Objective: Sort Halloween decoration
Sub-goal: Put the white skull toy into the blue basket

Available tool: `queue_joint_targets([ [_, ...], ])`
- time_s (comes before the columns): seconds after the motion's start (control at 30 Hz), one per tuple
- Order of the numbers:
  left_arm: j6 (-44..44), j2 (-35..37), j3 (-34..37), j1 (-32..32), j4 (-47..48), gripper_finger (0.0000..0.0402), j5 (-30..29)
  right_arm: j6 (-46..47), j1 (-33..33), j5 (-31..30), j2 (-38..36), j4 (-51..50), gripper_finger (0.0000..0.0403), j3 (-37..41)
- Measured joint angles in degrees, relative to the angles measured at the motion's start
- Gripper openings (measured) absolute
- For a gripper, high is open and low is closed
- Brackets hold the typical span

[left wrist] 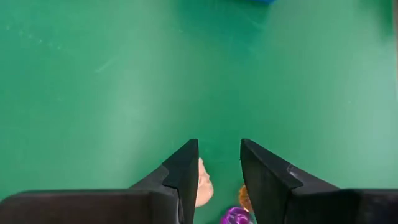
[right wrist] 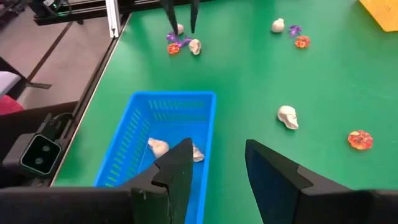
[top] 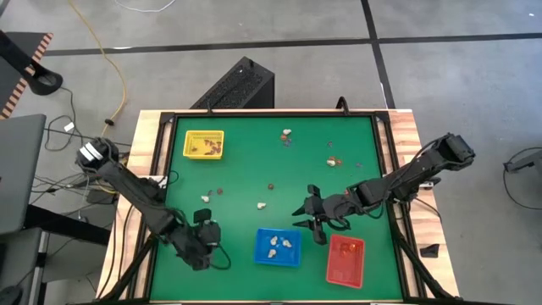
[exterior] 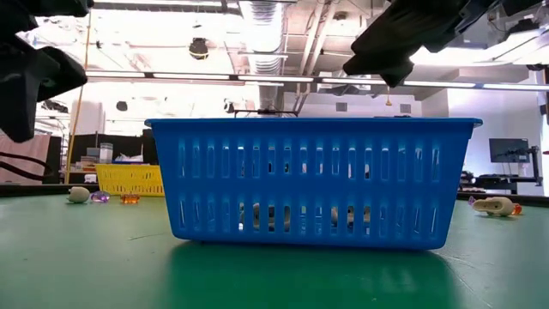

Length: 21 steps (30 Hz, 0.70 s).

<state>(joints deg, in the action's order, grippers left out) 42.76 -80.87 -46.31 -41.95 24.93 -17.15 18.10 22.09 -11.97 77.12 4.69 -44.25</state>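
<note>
The desk (top: 246, 161) wore a smooth green mat inside a dark frame with pale wooden edges; on it sat three slotted plastic trays, all rectangular: a yellow tray (top: 204, 145) at the far left holding a few dark and orange trinkets, a blue tray (top: 279, 246) near the front with whitish skull-like pieces (right wrist: 158, 147) inside, and a red tray (top: 345, 260) beside it, its contents too small to tell. The rest of the Halloween decoration (top: 287, 134) lay scattered loose on the mat: cream lumps, glossy purple bits and orange-red ones, some far across the desk, some mid-desk, and a small cluster at the front left. The left gripper (left wrist: 219, 168) hung low over that cluster, its tapered dark fingers apart, a cream piece (left wrist: 204, 183) showing between them and a purple one (left wrist: 236, 216) just beside it; the right gripper (right wrist: 217, 163) hovered above the blue tray's inner edge, fingers apart and holding nothing.
</note>
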Motion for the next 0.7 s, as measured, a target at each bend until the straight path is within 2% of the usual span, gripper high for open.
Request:
queue_joint_targets([
  [0.17,-0.90,-6.95,-6.33,0.22,8.69,0.0128,0.27,0.03,0.06,0.01,0.00,-0.14,0.0178,0.00],
  [0.27,1.10,-9.31,-7.56,0.75,11.89,0.0151,0.39,0.20,0.06,0.05,0.00,-0.75,0.0178,0.00],
  [0.5,2.02,-10.74,-7.51,1.69,11.79,0.0203,3.48,2.02,0.04,0.05,-0.02,-3.05,0.0178,0.02],
  [0.7,2.35,-10.74,-5.86,1.73,9.80,0.0214,3.22,1.99,0.04,0.05,-0.02,-3.05,0.0178,0.02],
])
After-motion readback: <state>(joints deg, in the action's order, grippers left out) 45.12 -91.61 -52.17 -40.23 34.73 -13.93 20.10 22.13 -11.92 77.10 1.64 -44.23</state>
